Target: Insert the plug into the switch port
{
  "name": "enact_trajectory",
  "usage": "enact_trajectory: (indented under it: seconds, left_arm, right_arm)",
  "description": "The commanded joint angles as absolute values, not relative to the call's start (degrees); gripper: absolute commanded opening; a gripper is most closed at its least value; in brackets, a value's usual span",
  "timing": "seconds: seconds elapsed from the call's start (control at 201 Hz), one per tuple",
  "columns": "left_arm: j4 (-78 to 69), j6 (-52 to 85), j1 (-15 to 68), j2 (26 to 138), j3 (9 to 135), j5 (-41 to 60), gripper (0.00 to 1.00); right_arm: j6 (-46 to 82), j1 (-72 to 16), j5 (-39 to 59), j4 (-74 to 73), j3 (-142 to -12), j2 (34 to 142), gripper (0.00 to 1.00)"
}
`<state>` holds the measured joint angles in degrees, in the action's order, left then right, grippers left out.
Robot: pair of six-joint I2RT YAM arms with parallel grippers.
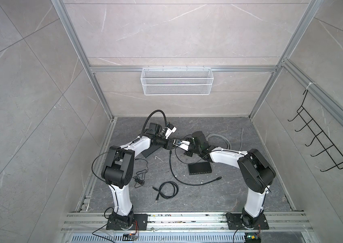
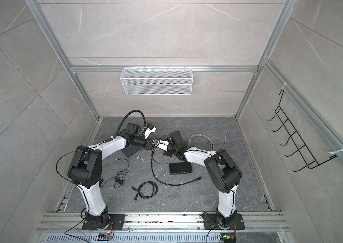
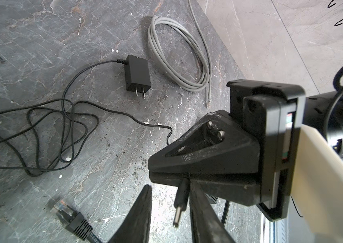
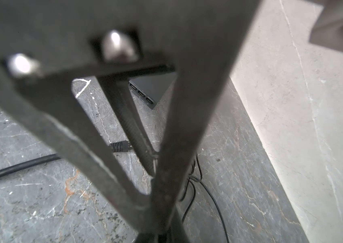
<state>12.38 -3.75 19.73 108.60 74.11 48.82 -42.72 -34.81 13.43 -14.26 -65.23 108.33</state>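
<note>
left gripper (image 3: 171,186) stands partly open around the plug (image 3: 180,202), which the right gripper (image 3: 156,172) pinches tight.

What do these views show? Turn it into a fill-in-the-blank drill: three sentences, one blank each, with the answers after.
1. The shut gripper clamping the barrel plug belongs to the ___ arm.
2. The black power adapter lies flat with ___ metal prongs showing.
3. The coiled cable beside that adapter is ___ in colour.

Missing words: right; two; gray
</note>
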Motion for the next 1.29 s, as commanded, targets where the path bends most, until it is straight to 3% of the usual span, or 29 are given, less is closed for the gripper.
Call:
enact_trajectory:
  seconds: [0.0, 0.239, 0.552, 0.717, 0.856, 0.965, 1.189, 1.289]
  left_arm:
    - [12.70, -3.89, 19.87, 107.39, 73.65, 51.60, 0.29]
    - [12.48, -3.23, 19.86, 107.67, 73.82, 51.65, 0.10]
    - [12.57, -3.18, 19.87, 107.67, 74.39, 52.54, 0.01]
    - [13.66, -4.11, 19.82, 107.67, 74.70, 53.02, 0.02]
    - [12.59, -2.87, 19.78, 107.58, 74.51, 53.68, 0.21]
    - [9.30, -0.55, 19.83, 107.41, 73.62, 54.19, 0.28]
    - [8.46, 0.85, 19.75, 108.96, 74.74, 54.76, 0.26]
    - [8.52, 0.87, 19.78, 109.33, 74.97, 55.13, 0.19]
  right_arm:
    - [-41.09, -34.50, 13.07, -12.86, -66.57, 109.43, 0.05]
    - [-40.52, -34.57, 13.37, -12.92, -66.39, 109.29, 0.05]
    - [-40.43, -34.53, 12.88, -12.89, -65.76, 108.61, 0.08]
    - [-40.91, -34.28, 13.29, -12.33, -65.02, 107.48, 0.10]
    - [-41.56, -34.27, 13.75, -11.10, -65.57, 107.83, 0.07]
    - [-41.64, -34.21, 13.71, -10.91, -65.54, 108.17, 0.07]
    - [-41.09, -34.28, 13.89, -11.16, -65.44, 107.95, 0.07]
    - [-40.72, -34.28, 14.06, -11.44, -65.46, 107.98, 0.07]
